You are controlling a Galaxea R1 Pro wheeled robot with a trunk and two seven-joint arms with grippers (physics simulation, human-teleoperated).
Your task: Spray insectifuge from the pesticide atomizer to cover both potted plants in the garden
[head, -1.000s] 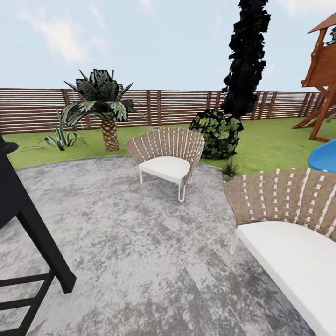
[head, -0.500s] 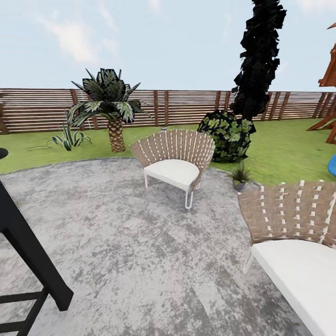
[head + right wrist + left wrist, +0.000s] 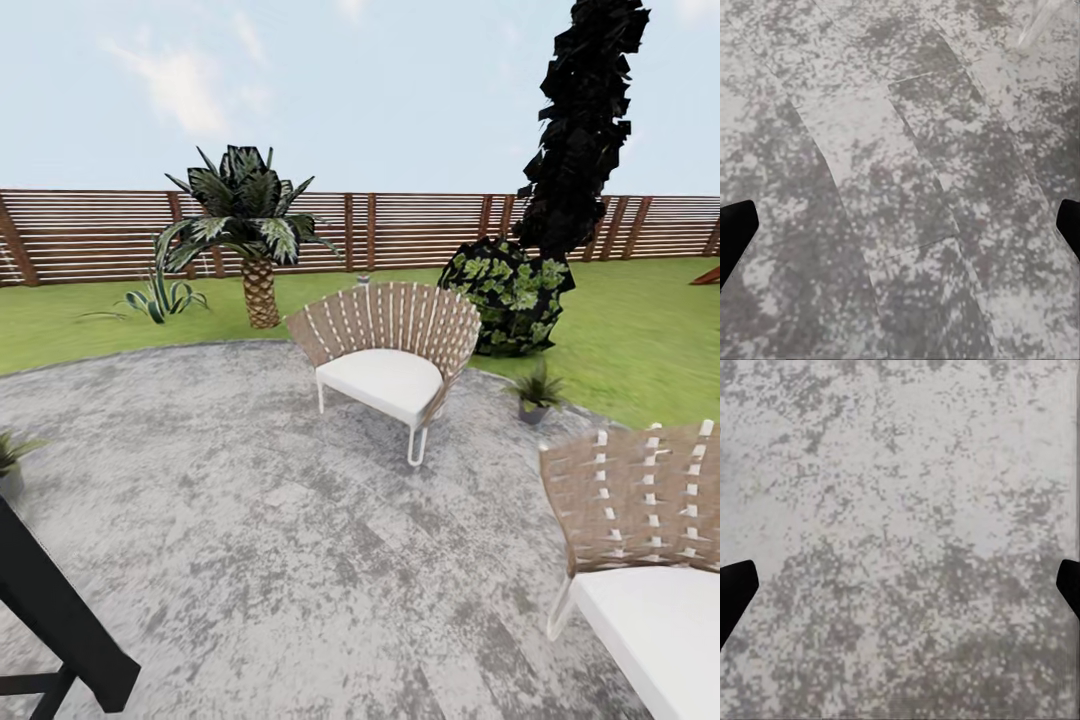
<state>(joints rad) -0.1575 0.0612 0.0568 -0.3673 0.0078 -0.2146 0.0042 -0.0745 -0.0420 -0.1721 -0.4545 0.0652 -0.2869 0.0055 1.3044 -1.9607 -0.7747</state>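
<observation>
Left gripper point(image 3: 900, 589): two black fingertips set wide apart at opposite edges of the left wrist view, nothing between them, over mottled grey stone. Right gripper point(image 3: 900, 229): likewise spread and empty, over the same paving, where seams between slabs and one pale chair leg point(image 3: 1039, 22) show. Surface: round grey stone patio point(image 3: 280, 520), speckled light and dark, bordered by green lawn point(image 3: 640, 340). Enclosure: one brown slatted wooden fence point(image 3: 90, 235) along the far side under a pale sky. Seating: two woven fan-backed chairs with white cushions, one near the patio's far edge point(image 3: 385, 350), one at near right, cut by the frame point(image 3: 640, 540). Potted plants: one small rosette in a grey pot point(image 3: 535, 390) at the patio rim just right of the far chair, another partly visible at the left edge point(image 3: 12, 455). Other planting: one palm with scaly trunk point(image 3: 250, 230), one spiky agave-like plant point(image 3: 160, 298), one round dark bush point(image 3: 510, 295), one tall dark tree point(image 3: 585, 120). One black frame point(image 3: 55, 620) at lower left. Pesticide atomizer: cannot be made out.
</observation>
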